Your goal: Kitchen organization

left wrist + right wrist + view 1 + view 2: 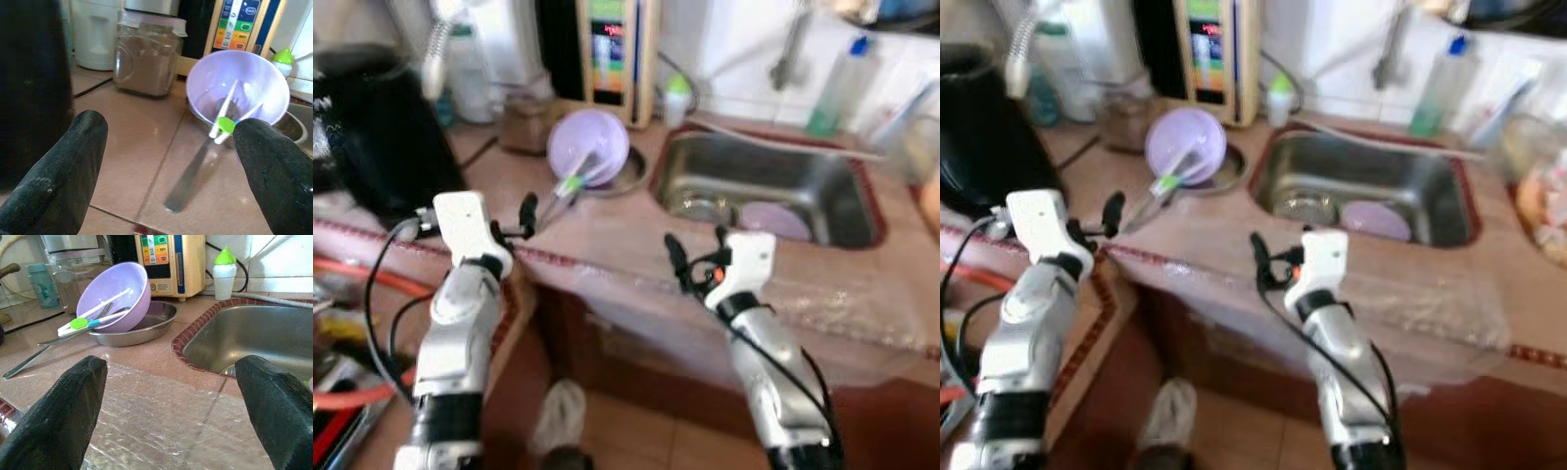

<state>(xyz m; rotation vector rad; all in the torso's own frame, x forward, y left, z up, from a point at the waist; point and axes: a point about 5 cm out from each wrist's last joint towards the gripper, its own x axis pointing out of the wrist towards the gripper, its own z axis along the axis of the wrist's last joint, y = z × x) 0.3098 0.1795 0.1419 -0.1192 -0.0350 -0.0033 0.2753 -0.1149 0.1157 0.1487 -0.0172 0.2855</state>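
Purple bowl (pixel 115 296) on steel dish (pixel 142 328)

Bowl (pixel 589 145) left of sink (pixel 759 181)

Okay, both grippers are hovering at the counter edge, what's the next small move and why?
Probably ease the left gripper forward toward the utensils sticking out of the tilted purple bowl. Its fingers are open and already point at them, with bare counter between. The right gripper is open too, aimed nearer the sink, so it could wait.
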